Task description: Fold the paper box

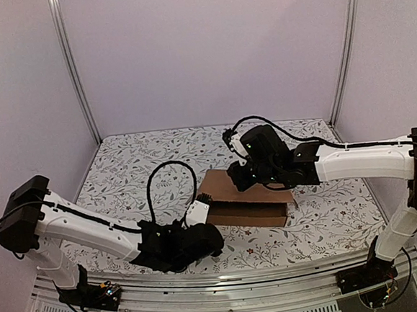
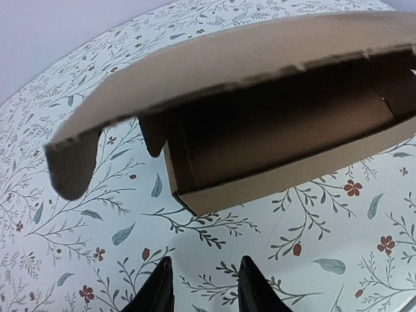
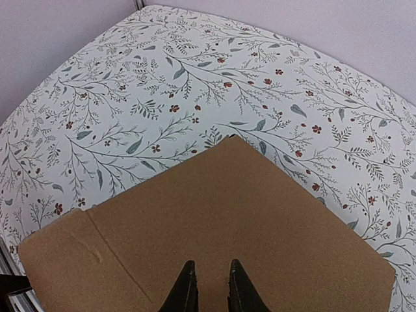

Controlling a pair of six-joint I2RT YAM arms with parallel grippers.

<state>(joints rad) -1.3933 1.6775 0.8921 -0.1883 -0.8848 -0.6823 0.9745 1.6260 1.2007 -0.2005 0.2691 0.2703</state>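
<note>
Pale lilac walls [image 1: 207, 48] close me in on three sides, with a metal post [image 1: 71, 65] in each far corner and a metal rail [image 1: 225, 277] along the near edge, where my arms are bolted. The desk [image 1: 123, 170] is covered in a white cloth printed with grey-green sprigs and small red flowers. The box [image 1: 245, 214], plain brown cardboard, sits on the cloth near the middle, a little towards my right side. Its lid [image 2: 227, 58] leans forward over the tray without lying shut, and the dark gap beneath it faces the near edge. A rounded side flap [image 2: 71, 166] hangs from the end of the lid nearest my left jaws, clear of the tray. My left jaws hover low over bare cloth just in front of that corner of the box. They are released: the two fingers [image 2: 156, 289] are parted, only the print shows between them, and they touch nothing. My right jaws are over the top of the lid, towards its back. Their fingertips [image 3: 185, 289] stand a narrow gap apart with nothing gripped between them, and I cannot tell whether they touch the cardboard. A black cable [image 1: 169, 163] loops up from my left arm over the cloth
</note>
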